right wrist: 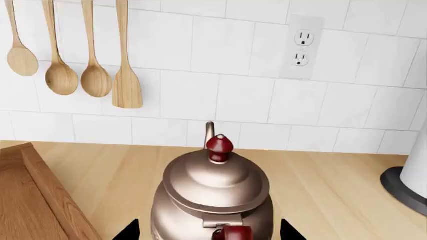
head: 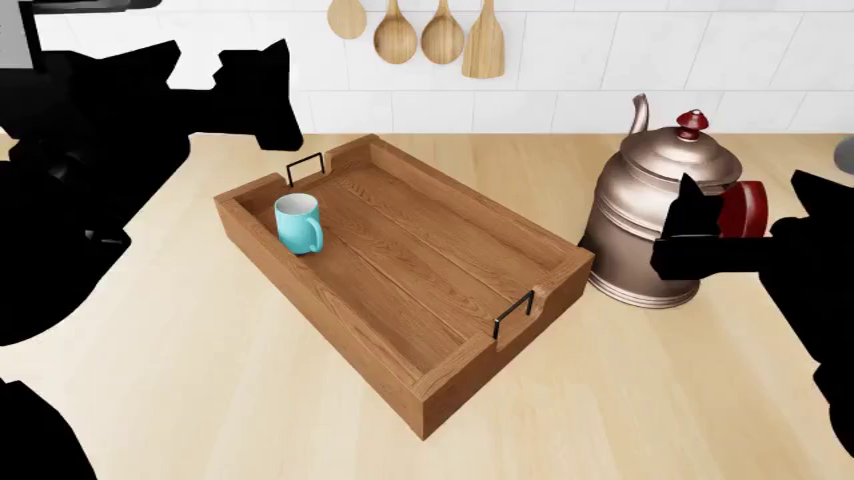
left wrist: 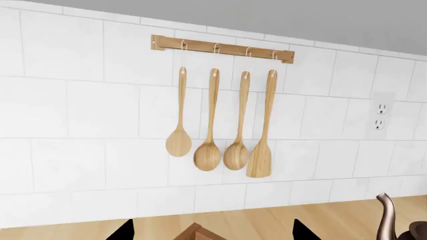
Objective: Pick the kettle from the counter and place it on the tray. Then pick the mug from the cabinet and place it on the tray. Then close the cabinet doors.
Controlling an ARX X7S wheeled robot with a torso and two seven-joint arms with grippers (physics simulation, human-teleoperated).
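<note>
My right gripper (head: pixel 731 222), jaws spread, brackets the dark red handle (head: pixel 747 208) of the upright kettle (head: pixel 654 225) at right of frame. It stands on the surface (head: pixel 174 380) just beside the tray (head: pixel 547 262), where the mug (head: pixel 298 222) sits. The left gripper (head: pixel 247 95), upper left, appears open and empty, farther off.

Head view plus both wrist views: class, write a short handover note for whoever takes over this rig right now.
Left gripper: open, empty, above the tray's far end.
Right gripper: open, fingers either side of the kettle's red handle, not closed.
Mug: upright in the tray, done.
Kettle: on the counter beside the tray.
Left: grasp the kettle, place it in the tray, close the cabinet doors (out of view).
</note>
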